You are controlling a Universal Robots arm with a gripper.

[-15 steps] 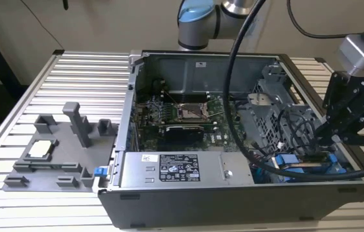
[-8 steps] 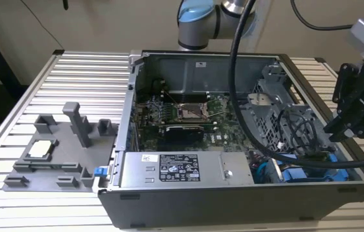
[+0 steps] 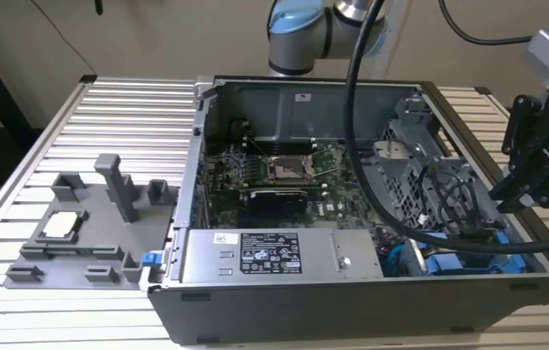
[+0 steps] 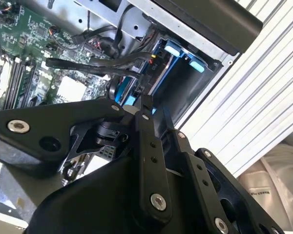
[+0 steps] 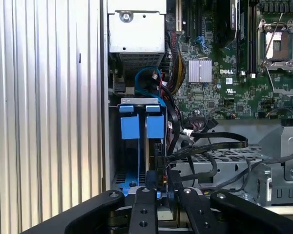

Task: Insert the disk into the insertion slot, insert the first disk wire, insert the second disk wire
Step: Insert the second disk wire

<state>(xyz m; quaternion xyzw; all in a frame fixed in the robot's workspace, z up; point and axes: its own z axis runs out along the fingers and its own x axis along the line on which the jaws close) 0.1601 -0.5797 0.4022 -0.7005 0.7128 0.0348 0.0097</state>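
The gripper point(image 3: 522, 191) hangs at the right edge of the exterior view, black and boxy, just above the right rim of the open computer case point(image 3: 352, 313). In the first wrist view its black fingers point(image 5: 145, 212) sit at the bottom centre of the frame, close together over a dark connector at the near end of the drive bay; whether they actually pinch it I cannot tell.

The disk point(image 5: 155, 127) sits in the insertion slot point(image 5: 115, 146), upper centre-left of the first wrist view, its blue carrier tab beside a second blue-fronted carrier point(image 5: 129, 127). In the exterior view the blue of the carriers point(image 3: 454, 261) shows at the lower right of the case, under a thick black hose point(image 3: 372, 182) that loops across the frame.

Room is tight here: the bay's metal wall runs close along one side, and black cables point(image 5: 210, 144) crowd the other, crossing toward the circuit board point(image 5: 224, 83). Outside the case the ribbed metal table point(image 3: 108, 124) lies open, with a grey holder fixture point(image 3: 90, 226) at the left of the exterior view.

A white label point(image 3: 270, 252) marks the power supply; its print is too small to read.
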